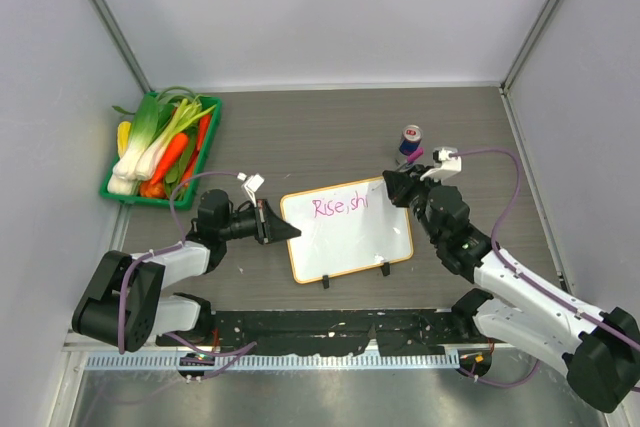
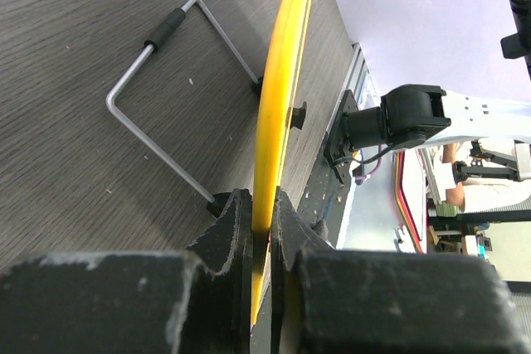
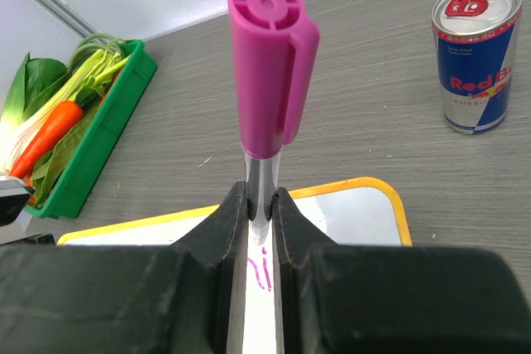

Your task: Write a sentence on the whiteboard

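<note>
Between the fingers of the right gripper [image 3: 260, 205] the grey barrel of a pink marker [image 3: 270, 64] is clenched, its cap posted on the upward end; the tip is hidden below the fingers. Directly beneath it lies the whiteboard [image 1: 355, 242], where the sentence [image 1: 340, 207] reads "Rise shi" so far, so the word is judged unfinished. At the board's opposite short edge, the left gripper [image 2: 261, 213] is clamped on the yellow-orange frame, with a bent wire stand [image 2: 158, 97] seen just beyond its fingers, behind the board. The board is judged light, thin and stiff, with a slick face, and liable to skate or tip under pen pressure; it is best taken by the frame edge, as here, and only gentle strokes should be pressed. Beyond the right gripper, to its right, a Red Bull can [image 3: 475, 55] stands; far to its left a green tray [image 3: 99, 151] of vegetables is seen.
</note>
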`<action>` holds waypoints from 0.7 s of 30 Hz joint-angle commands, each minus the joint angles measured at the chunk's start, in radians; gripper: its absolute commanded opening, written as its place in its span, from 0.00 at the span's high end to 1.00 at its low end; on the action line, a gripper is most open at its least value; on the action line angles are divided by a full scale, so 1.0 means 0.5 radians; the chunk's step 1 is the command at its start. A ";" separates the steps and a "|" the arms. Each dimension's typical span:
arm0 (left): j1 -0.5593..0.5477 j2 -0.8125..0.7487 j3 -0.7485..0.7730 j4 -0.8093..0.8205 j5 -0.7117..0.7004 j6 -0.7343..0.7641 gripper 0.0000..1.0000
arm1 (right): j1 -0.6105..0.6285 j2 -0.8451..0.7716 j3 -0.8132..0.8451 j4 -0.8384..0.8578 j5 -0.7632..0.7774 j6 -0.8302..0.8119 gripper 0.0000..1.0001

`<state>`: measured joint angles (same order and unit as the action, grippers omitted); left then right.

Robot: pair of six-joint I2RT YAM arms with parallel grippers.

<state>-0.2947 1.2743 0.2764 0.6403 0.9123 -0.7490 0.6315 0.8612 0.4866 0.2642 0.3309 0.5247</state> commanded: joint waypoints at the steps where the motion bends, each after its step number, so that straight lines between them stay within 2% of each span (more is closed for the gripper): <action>1: 0.000 0.022 0.009 -0.115 -0.186 0.142 1.00 | -0.011 -0.029 0.009 0.018 0.056 -0.019 0.99; 21: 0.000 0.025 0.009 -0.115 -0.192 0.142 1.00 | -0.011 0.140 -0.037 0.119 0.056 0.027 0.99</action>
<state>-0.2943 1.2743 0.2764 0.6403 0.9123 -0.7490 0.6308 0.9287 0.4820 0.2604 0.3317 0.5255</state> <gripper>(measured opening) 0.083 0.171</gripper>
